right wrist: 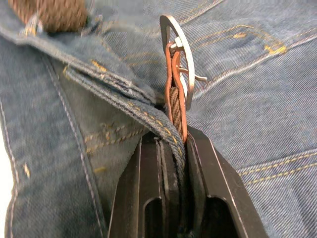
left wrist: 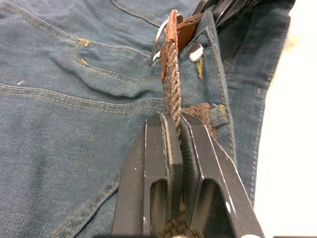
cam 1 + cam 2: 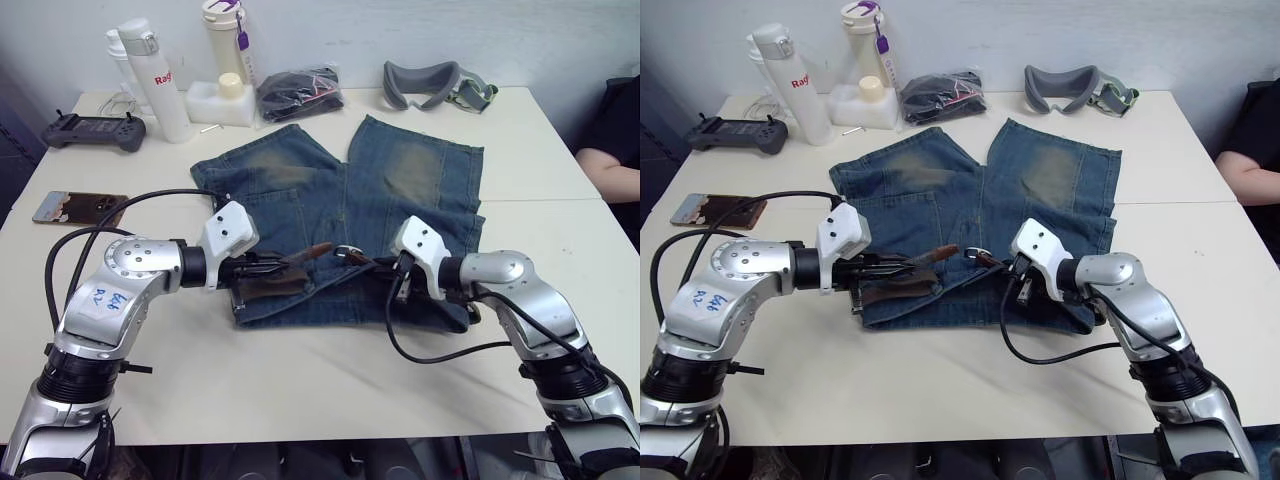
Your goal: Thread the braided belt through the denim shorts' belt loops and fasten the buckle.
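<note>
Both sets of fingers pinch the belt [image 2: 172,84] at shorts [image 3: 300,190] waistband: left [image 2: 174,130] on braid, right [image 1: 173,144] behind buckle [image 1: 179,59]. Bottle [image 3: 150,75] at 11 o'clock reads "Ra…". Wrist views show prong, rivet.

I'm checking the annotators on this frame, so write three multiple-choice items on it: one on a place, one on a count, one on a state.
1. Where do the shorts lie?
A. on the table, waistband toward the robot
B. folded on a chair
C. hanging from a hook

2. How many tall white bottles stand at the table's far left corner?
A. none
B. two
C. five

3. What does the left gripper do?
A. hangs open above the phone
B. pinches the belt
C. holds the goggles

Key: 1 A, the legs point away from the robot on the table. 2 B, one bottle and another bottle stand there. 3 B, the left wrist view shows the braid clamped between its fingers, while the right gripper grips near the buckle.
</note>
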